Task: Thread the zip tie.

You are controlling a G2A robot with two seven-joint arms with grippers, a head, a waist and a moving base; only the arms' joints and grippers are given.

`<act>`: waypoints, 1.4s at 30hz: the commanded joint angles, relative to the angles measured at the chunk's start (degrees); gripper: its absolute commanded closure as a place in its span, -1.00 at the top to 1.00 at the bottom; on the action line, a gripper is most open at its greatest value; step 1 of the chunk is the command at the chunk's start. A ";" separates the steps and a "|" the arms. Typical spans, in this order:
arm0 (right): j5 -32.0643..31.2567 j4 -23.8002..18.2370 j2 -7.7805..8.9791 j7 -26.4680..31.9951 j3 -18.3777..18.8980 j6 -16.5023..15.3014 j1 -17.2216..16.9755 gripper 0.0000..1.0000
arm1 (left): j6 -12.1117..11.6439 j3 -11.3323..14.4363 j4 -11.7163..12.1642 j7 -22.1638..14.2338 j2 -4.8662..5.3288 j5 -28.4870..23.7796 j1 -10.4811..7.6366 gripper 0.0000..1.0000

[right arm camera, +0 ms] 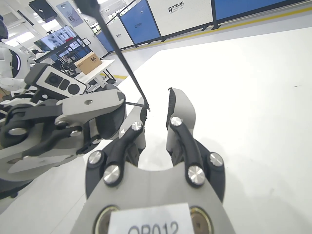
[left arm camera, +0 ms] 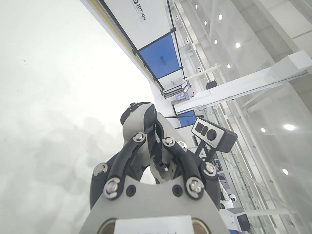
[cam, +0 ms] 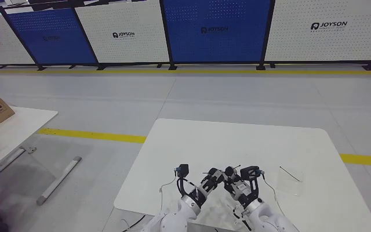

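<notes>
Looking at how this is set up, the left pincer (left arm camera: 146, 109) is the anchor, so I'll place everything off that. Its fingers are pressed together on the zip tie (right arm camera: 121, 57), pinching the black strap near one end. The rest of the strap runs away from it through free air, clear of the bench (right arm camera: 231, 86). Makes sense to me: with one end pinned the strap can't flop about, so the other arm has something steady to work against.

The right pincer (right arm camera: 157, 98) sits just beside the left pincer, with its fingers apart and nothing gripped between them. The strap touches the inner edge of the finger nearest the left pincer, right where it kinks or crosses itself. I can't tell if that spot is just a bend or the tail already poked through the head, it's too small. The dark blob at the strap's far end is blurred, so it might be the head, but I'm not sure.

My guess is the right pincer is parted so it can close on the free length and steer it. That's tricky, because the strap is thin and lies against one finger rather than centred in the gap, so closing from here might just shove it aside.

A second zip tie (cam: 290, 174) lies flat on the bench, well apart from the left pincer and out beyond the right one, on what looks like a clear sheet (cam: 287, 188) — probably a spare parked out of the way.
</notes>
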 commanded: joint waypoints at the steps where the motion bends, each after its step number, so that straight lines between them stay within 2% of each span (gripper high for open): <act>1: -0.10 -0.04 0.02 -0.02 0.01 -0.08 -0.05 -0.52 | 0.11 0.04 0.06 0.12 -0.03 -0.11 -0.05 -1.00; 6: -0.39 -0.24 0.08 -0.11 0.01 -0.20 -0.18 -0.60 | 0.24 0.05 0.14 0.43 -0.09 -0.36 -0.16 -1.00; 10: -0.42 -0.26 0.10 -0.16 0.00 -0.17 -0.18 -0.96 | 0.30 0.05 0.19 0.48 -0.11 -0.39 -0.18 -1.00; 11: -0.40 -0.24 0.10 -0.16 -0.02 -0.15 -0.16 -1.00 | 0.32 0.04 0.22 0.47 -0.11 -0.39 -0.19 -1.00; 21: -0.33 0.24 0.09 -0.02 -0.25 -0.12 0.01 -1.00 | -0.26 -0.11 0.34 0.57 -0.15 -0.90 -0.12 -1.00; 36: -1.05 0.82 0.07 0.80 -0.99 0.01 0.56 -1.00 | -3.59 -0.57 -0.15 0.64 -0.11 -2.28 0.56 -1.00; 42: -1.16 0.86 0.09 1.05 -1.07 0.00 0.62 -1.00 | -4.19 -0.79 -0.64 0.65 -0.08 -2.71 0.88 -1.00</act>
